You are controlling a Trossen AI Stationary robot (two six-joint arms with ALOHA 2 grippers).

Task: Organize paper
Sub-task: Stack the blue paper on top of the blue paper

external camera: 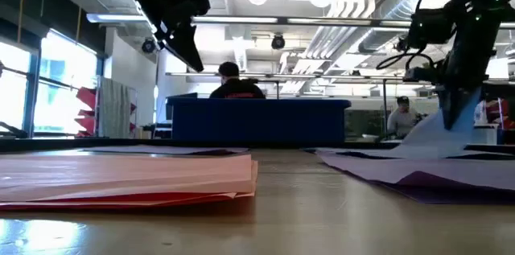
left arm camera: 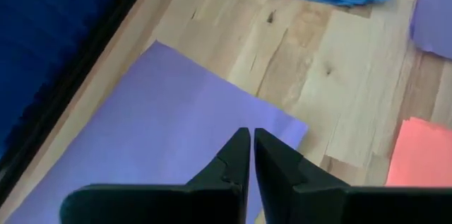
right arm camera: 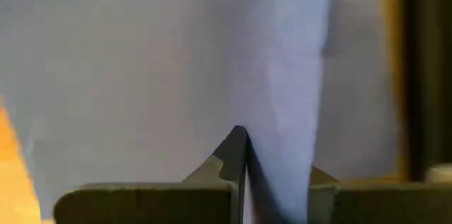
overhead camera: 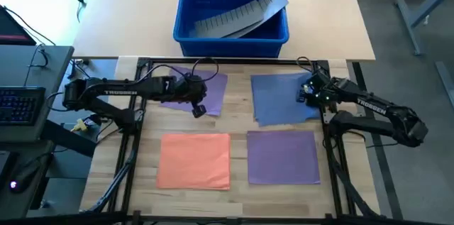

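Fingers of your right gripper [right arm camera: 244, 174] are pinched on the blue paper [overhead camera: 284, 97], which lies in the far right part of the bench; in the low view its near-gripper edge is lifted off the wood. Your left gripper [left arm camera: 251, 164] hangs clenched on nothing, above the near corner of the purple sheet [overhead camera: 209, 86] at the far left.

What matters for the coming move: the blue sheet spreads from the right gripper's fingers toward the middle of the bench, so any drag pulls it across bare wood between the stacks. The right arm already has it; the left is farther off.

Near the front edge lie the orange stack [overhead camera: 195, 160] on the left and a second purple stack [overhead camera: 284, 155] on the right, just in front of the blue one. Beyond the bench's far edge sits the blue bin [overhead camera: 231, 13] holding a grey ridged strip [overhead camera: 241, 13], out of the way.
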